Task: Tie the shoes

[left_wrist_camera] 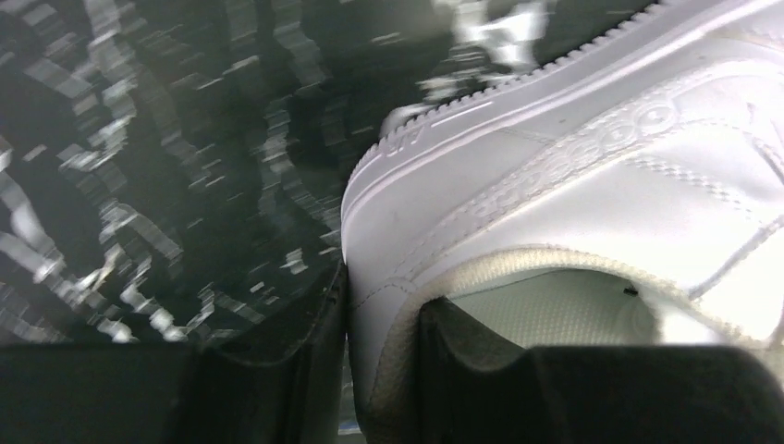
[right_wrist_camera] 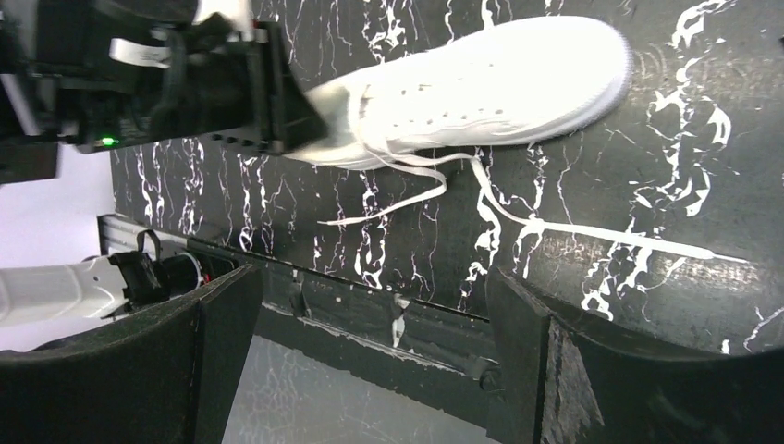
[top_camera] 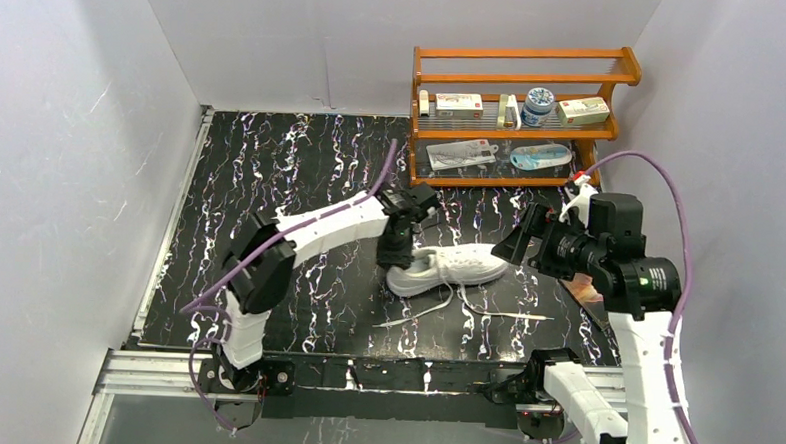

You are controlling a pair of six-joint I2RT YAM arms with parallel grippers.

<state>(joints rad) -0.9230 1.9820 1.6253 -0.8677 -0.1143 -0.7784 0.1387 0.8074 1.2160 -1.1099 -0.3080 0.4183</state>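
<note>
A white sneaker (top_camera: 459,264) lies on its sole mid-table, toe to the right. My left gripper (top_camera: 397,256) is clamped on its heel. In the left wrist view one finger (left_wrist_camera: 296,370) presses the outside of the heel and the other finger (left_wrist_camera: 467,356) sits inside the collar, with the shoe's heel wall (left_wrist_camera: 388,305) pinched between them. The untied laces (top_camera: 435,309) trail loose toward the near edge; one long end (right_wrist_camera: 601,236) runs right. My right gripper (top_camera: 516,245) hovers open to the right of the toe, holding nothing, and sees the shoe (right_wrist_camera: 490,83) from above.
A wooden shelf (top_camera: 519,117) with small boxes and a jar stands at the back right. White walls close the black marbled table (top_camera: 301,168) on three sides. The metal rail (top_camera: 362,373) with the arm bases runs along the near edge.
</note>
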